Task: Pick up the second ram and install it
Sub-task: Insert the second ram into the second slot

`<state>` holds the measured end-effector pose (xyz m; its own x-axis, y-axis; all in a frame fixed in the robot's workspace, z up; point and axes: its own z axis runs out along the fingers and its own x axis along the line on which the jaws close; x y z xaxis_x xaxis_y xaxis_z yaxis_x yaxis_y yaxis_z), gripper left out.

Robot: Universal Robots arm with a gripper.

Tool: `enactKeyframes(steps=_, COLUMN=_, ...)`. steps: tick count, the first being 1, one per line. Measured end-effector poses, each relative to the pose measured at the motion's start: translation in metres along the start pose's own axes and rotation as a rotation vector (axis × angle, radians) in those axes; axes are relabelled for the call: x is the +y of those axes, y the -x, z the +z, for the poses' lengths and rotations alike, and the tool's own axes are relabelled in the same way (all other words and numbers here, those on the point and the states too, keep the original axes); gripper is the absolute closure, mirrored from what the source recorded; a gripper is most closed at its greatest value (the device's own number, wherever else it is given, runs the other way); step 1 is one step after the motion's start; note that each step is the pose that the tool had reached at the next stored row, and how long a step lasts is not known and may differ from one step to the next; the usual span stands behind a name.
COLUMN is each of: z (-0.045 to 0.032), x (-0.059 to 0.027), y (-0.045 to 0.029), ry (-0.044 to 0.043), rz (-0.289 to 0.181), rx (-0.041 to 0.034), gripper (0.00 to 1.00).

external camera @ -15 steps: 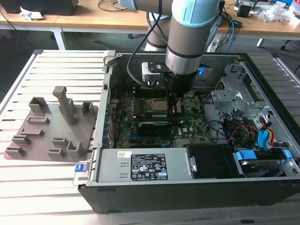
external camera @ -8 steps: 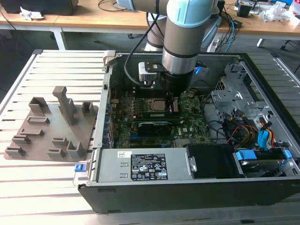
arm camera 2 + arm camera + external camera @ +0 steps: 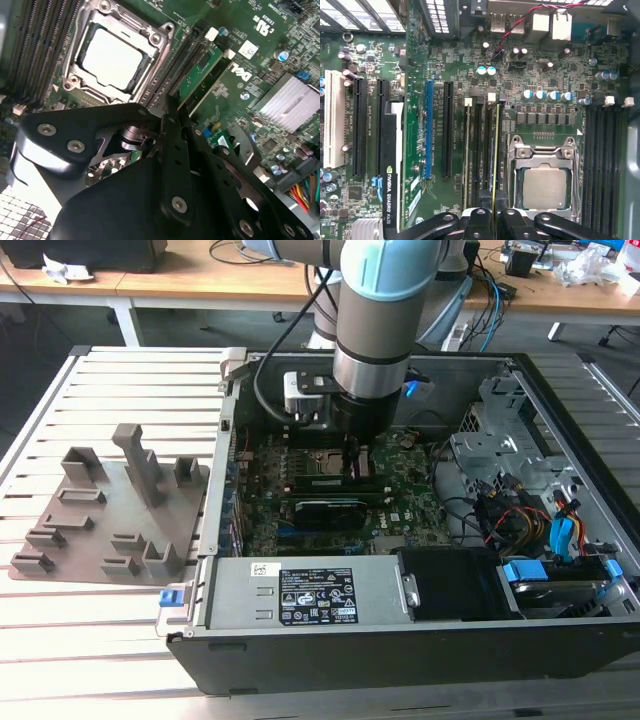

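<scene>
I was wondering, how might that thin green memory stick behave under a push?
The thin green memory stick, standing on edge between the gripper fingers, looks stiff and probably light. Sideways force might tilt or crack it, being so slim.

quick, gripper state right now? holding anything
Gripper: shut on the ram stick, which stands on edge in a memory slot beside the processor socket.
</scene>
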<state>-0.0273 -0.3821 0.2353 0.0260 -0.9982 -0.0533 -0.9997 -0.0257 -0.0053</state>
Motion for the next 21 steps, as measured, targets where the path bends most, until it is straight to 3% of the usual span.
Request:
enactKeyframes(steps=1, z=0.0001, x=-0.0001, y=-0.0001, ry=0.0004, rz=-0.004, rx=0.0046, gripper=0.86)
enactKeyframes(steps=21, z=0.0084, x=0.0032, y=0.0005, ry=0.0003, rz=-0.004, rx=0.0004, gripper=0.86)
